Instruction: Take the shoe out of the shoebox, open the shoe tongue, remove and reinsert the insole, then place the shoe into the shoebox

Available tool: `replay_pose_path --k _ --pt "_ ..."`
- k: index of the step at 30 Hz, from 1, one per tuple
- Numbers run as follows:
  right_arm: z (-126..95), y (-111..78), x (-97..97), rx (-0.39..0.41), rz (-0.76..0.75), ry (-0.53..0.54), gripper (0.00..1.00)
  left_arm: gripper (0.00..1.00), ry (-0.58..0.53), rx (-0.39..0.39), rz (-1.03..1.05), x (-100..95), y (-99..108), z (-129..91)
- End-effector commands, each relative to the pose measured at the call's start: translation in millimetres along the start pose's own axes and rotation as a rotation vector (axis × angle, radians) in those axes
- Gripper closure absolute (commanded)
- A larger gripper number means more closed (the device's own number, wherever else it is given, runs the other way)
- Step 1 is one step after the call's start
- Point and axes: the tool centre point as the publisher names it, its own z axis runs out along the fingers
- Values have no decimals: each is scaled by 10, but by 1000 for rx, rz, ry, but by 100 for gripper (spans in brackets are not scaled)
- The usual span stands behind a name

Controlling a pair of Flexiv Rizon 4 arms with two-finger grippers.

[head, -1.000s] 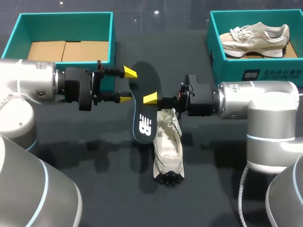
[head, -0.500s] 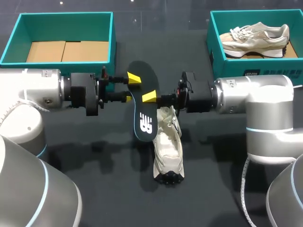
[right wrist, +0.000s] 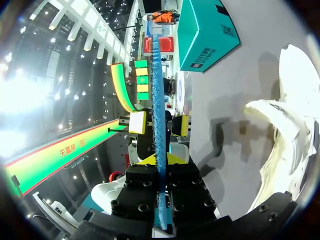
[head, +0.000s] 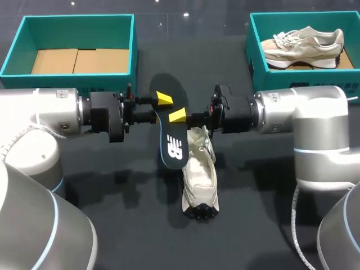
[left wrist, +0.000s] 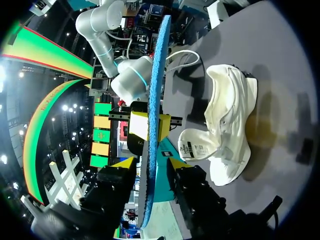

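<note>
- Insole [head: 171,124] held off the desk [head: 112,225], just above the shoe [head: 199,174], its long axis running from the far side toward the robot with a slight slant.
- Its black face is turned up; both wrist views see it edge-on, with a blue underside.
- A white logo sits on the insole's near end, which overlaps the shoe's opening.
- The right end effector [head: 179,116] pinches the insole's right edge between its yellow tips.
- The left end effector [head: 160,108] is spread around the opposite edge, with a gap between its tips and the insole.
- The pale shoe lies on the desk, lengthwise along the same far-to-near line, with what looks like the heel toward the robot.
- Its tongue [left wrist: 192,147] is pulled out and carries a printed label too small to make out.
- A teal shoebox [head: 76,22] stands at the far left with cardboard inside.
- A second teal box [head: 253,50] at the far right holds another shoe [head: 304,42] lying crosswise and has white print on its wall.
</note>
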Motion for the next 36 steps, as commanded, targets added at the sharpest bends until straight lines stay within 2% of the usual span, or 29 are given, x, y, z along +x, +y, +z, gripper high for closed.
replay_pose_path --k 1,6,17,25,26,36 --pt "-1 1 -2 7 2 -5 100 65 -2 -2 2 6 3 17" --pt "12 -2 -1 9 3 -6 100 66 -6 -2 4 1 -2 21" --pt "53 3 -1 7 4 -7 100 76 -9 3 13 -3 -20 11" --pt "66 3 -6 3 9 -8 100 85 -9 1 13 10 -9 -1" --pt "66 3 -6 3 9 -8 100 89 -9 1 13 13 -6 0" --pt "66 3 -6 3 9 -8 100 85 -8 2 17 18 2 15"
